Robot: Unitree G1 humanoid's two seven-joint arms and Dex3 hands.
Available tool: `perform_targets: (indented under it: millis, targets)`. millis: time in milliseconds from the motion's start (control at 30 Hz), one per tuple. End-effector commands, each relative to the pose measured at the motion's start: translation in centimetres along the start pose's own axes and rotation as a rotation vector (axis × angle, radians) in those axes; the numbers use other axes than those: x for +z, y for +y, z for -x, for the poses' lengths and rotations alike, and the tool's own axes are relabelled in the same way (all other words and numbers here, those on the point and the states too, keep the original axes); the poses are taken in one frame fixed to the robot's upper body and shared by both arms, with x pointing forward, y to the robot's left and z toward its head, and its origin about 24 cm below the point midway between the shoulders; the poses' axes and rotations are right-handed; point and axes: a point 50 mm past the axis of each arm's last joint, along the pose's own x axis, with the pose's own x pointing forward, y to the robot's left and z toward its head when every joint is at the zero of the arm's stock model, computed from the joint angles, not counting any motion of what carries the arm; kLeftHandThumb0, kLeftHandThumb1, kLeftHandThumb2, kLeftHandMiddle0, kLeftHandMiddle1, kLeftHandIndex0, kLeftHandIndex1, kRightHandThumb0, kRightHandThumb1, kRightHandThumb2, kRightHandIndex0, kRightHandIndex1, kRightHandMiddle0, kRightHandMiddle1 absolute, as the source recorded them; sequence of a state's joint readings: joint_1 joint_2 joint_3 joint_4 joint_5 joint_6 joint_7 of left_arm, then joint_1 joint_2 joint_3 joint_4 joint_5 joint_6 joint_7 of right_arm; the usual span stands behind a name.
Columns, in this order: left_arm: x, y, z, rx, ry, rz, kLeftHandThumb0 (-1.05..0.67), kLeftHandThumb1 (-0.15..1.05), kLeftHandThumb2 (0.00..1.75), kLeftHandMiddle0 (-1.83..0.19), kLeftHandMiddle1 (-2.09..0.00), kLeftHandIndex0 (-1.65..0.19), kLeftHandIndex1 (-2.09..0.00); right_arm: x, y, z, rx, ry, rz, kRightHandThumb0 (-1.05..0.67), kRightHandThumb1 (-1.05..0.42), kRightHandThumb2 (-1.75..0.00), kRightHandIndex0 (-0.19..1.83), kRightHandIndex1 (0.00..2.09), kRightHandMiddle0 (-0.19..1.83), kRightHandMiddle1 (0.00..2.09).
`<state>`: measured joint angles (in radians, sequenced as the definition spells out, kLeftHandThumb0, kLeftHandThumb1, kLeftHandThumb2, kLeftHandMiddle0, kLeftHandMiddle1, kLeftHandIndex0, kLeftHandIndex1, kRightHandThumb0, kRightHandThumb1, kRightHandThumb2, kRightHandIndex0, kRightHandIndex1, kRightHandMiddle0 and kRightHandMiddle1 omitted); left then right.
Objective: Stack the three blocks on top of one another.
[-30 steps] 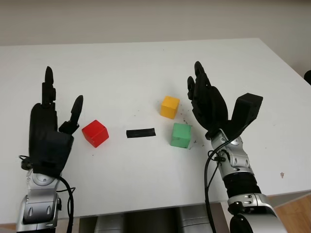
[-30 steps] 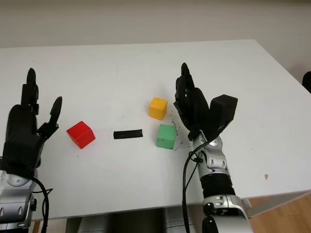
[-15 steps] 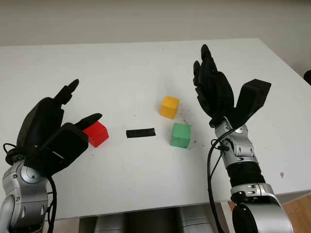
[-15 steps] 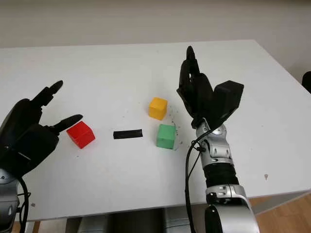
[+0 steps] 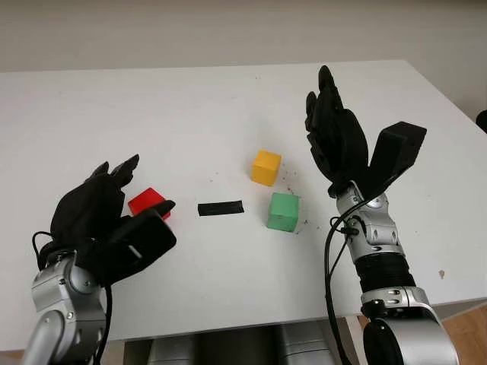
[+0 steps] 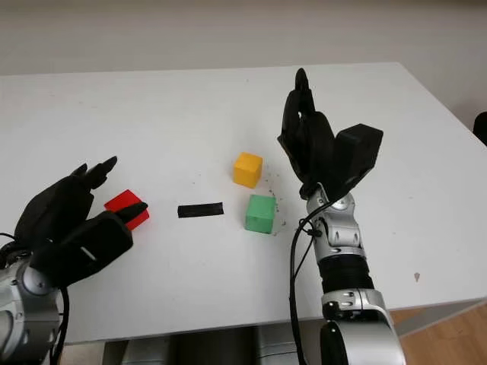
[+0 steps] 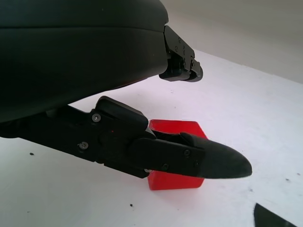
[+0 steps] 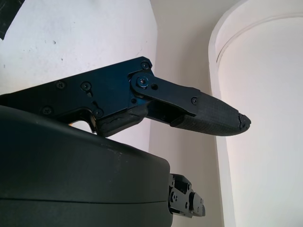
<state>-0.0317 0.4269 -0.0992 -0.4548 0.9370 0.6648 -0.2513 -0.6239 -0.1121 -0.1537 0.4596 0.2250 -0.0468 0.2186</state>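
Your left hand (image 5: 106, 228) has tipped forward and dropped over the last second: it stood upright with its fingers pointing up at about 8 o'clock on the surface (image 5: 190, 106), and now it hangs low over the red block (image 5: 149, 203), palm facing sideways, hiding the block's near corner. In the left wrist view one finger (image 7: 208, 161) crosses in front of the red face with another above it, but neither is pressed against the block, so the hand is open and holds nothing. That reads as the approach to a first pick, with nothing stacked yet.

Your right hand (image 5: 338, 144) has lifted and drawn slightly toward 2 o'clock. It now stands upright at about 3 o'clock, open and holding nothing, apart from the two blocks beside it.

All three blocks sit separately on the surface. The red block is at 9 o'clock, turned so a corner faces you. The yellow block (image 5: 265, 167) lies near centre, toward 1 o'clock, and the green block (image 5: 283, 211) is just beside it on the near side, not touching. They look like small plain cubes with clean flat tops, which should seat well on each other. A black strip (image 5: 221, 208) lies flat between the red and green blocks.
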Motion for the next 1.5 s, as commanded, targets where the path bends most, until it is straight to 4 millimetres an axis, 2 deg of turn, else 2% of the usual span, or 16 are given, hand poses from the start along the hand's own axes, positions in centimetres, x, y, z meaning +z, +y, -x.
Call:
perform_targets:
  millis: [0,200,433,567,767,800,867,900,1033,1167,1433,1467]
  targets:
    - [0.1,-0.2,0.0,-0.002,0.005,-0.008,-0.96,1.04,0.09,0.01,-0.03,-0.17,-0.03,0.4,0.3,-0.1,0.011,-0.015,-0.002,-0.81,-1.05,-0.77,-0.19,0.00,-0.19,0.00]
    - [0.0,-0.9,-0.4,-0.025,0.029,-0.069,-0.93,1.03,0.06,0.07,-0.03,-0.10,-0.01,0.3,0.4,0.0,0.010,-0.013,0.002,-0.81,-1.05,-0.76,-0.19,0.00,-0.19,0.00]
    - [0.0,-1.3,-0.7,0.000,0.045,-0.130,-0.87,1.00,0.05,0.07,-0.05,-0.14,-0.05,0.3,0.4,0.1,0.009,-0.012,-0.009,-0.81,-1.05,-0.76,-0.19,0.00,-0.19,0.00]
    - [0.1,-1.2,-0.8,-0.006,0.059,-0.134,-0.84,0.99,0.05,0.05,-0.06,-0.21,-0.08,0.3,0.4,0.1,0.008,-0.015,-0.013,-0.81,-1.05,-0.76,-0.19,0.00,-0.19,0.00]
    - [0.1,-0.8,-1.1,-0.001,0.061,-0.140,-0.74,1.00,0.05,-0.04,-0.08,-0.42,-0.20,0.3,0.5,0.1,0.007,-0.008,-0.009,-0.82,-1.05,-0.75,-0.19,0.00,-0.19,0.00]
    - [0.1,-0.7,-1.2,0.001,0.060,-0.140,-0.73,1.00,0.05,-0.06,-0.07,-0.43,-0.25,0.3,0.5,0.2,0.008,-0.010,-0.008,-0.82,-1.05,-0.75,-0.19,0.00,-0.19,0.00]
    - [0.1,-0.7,-1.3,0.001,0.058,-0.136,-0.71,1.01,0.05,-0.10,-0.06,-0.25,-0.74,0.3,0.6,0.2,0.008,-0.009,-0.008,-0.81,-1.05,-0.76,-0.19,0.00,-0.19,0.00]
    - [0.1,-0.6,-1.3,0.000,0.058,-0.134,-0.70,1.01,0.05,-0.12,-0.06,-0.20,-0.90,0.2,0.6,0.2,0.008,-0.008,-0.008,-0.81,-1.05,-0.76,-0.19,0.00,-0.19,0.00]
    - [0.1,-0.7,-1.5,-0.002,0.047,-0.119,-0.70,1.02,0.06,-0.17,-0.06,-0.17,-1.14,0.3,0.6,0.2,0.002,-0.006,-0.003,-0.81,-1.05,-0.76,-0.19,0.00,-0.19,0.00]
    - [0.1,-0.8,-1.6,0.000,0.040,-0.117,-0.69,1.02,0.05,-0.20,-0.07,-0.23,-1.22,0.3,0.6,0.3,-0.005,-0.009,-0.010,-0.80,-1.05,-0.75,-0.19,0.00,-0.19,0.00]
    - [-0.1,-1.2,-1.8,0.014,0.047,-0.146,-0.63,1.01,0.05,-0.17,-0.05,-0.30,-1.22,0.2,0.7,0.3,0.002,-0.009,-0.018,-0.79,-1.05,-0.76,-0.19,0.00,-0.19,0.00]
    - [-0.1,-1.2,-1.8,0.017,0.046,-0.144,-0.60,1.00,0.05,-0.16,-0.05,-0.31,-1.28,0.2,0.7,0.3,0.004,-0.009,-0.018,-0.79,-1.05,-0.76,-0.19,0.00,-0.19,0.00]
